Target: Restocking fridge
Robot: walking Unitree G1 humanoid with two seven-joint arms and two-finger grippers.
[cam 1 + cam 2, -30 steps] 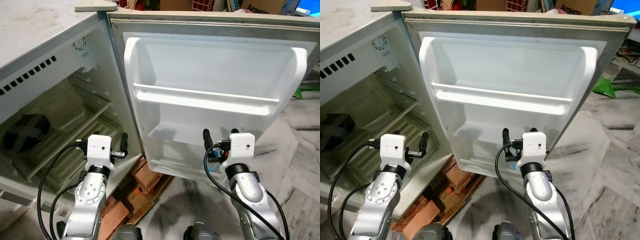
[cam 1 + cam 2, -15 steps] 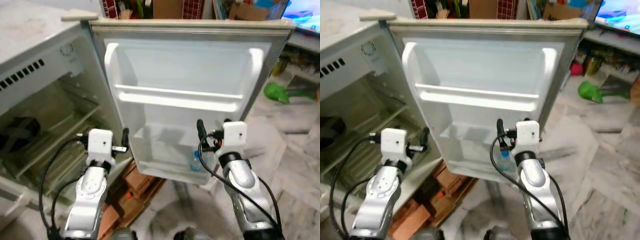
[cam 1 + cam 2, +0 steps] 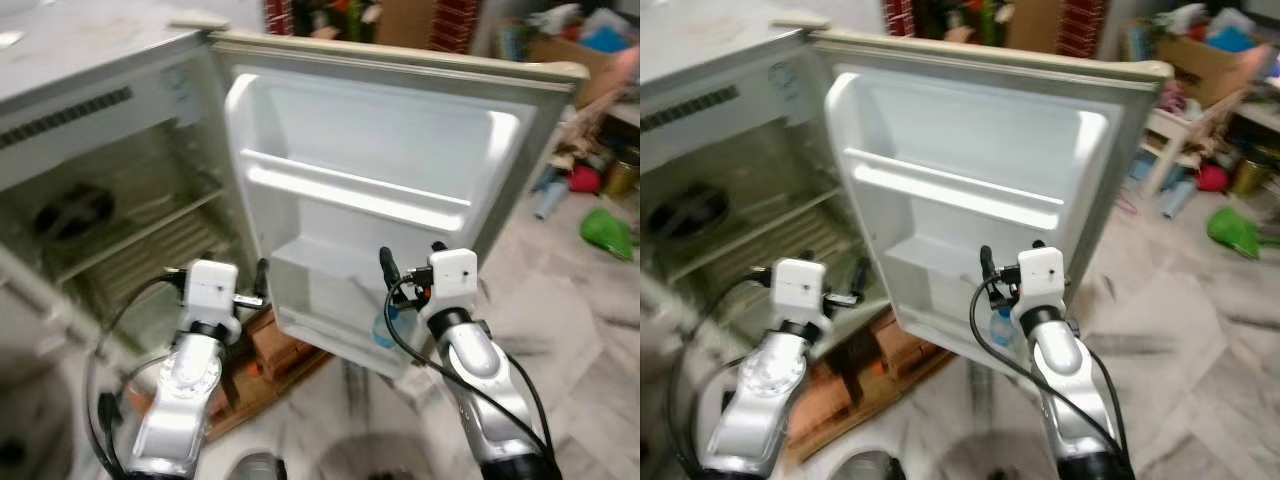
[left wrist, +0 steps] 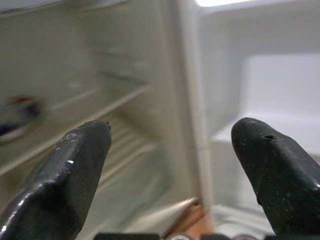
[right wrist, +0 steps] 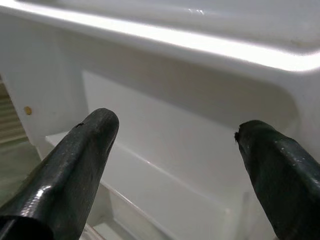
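We observe a small fridge (image 3: 90,130) standing with its door (image 3: 390,190) swung fully open, the inner face of the door turned toward us. The cabinet interior shows a wire shelf (image 3: 150,235) and a dark round item (image 3: 70,212) toward the back; blur prevents us from identifying it. The door carries an upper rail (image 3: 355,195) and a lower bin (image 3: 330,300). A clear bottle with a blue label (image 3: 383,330) stands in the lower bin, partly hidden behind the right arm's cable.

We find the left hand (image 3: 262,290) raised at the hinge side, in front of the edge where cabinet meets door. Its wrist view shows the fingers (image 4: 65,170) spread wide with nothing between them, the shelves and door edge visible through the gap.

We find the right hand (image 3: 410,270) raised directly before the lower door bin, near the bottle but not touching it. Its wrist view shows both fingers (image 5: 75,160) set wide apart and empty, pointing at the white bin wall below the rail.

The fridge rests on reddish bricks (image 3: 275,345) over a marbled floor (image 3: 580,340). Beyond the door we note clutter, including cardboard boxes (image 3: 1200,55) and a green object (image 3: 605,232).
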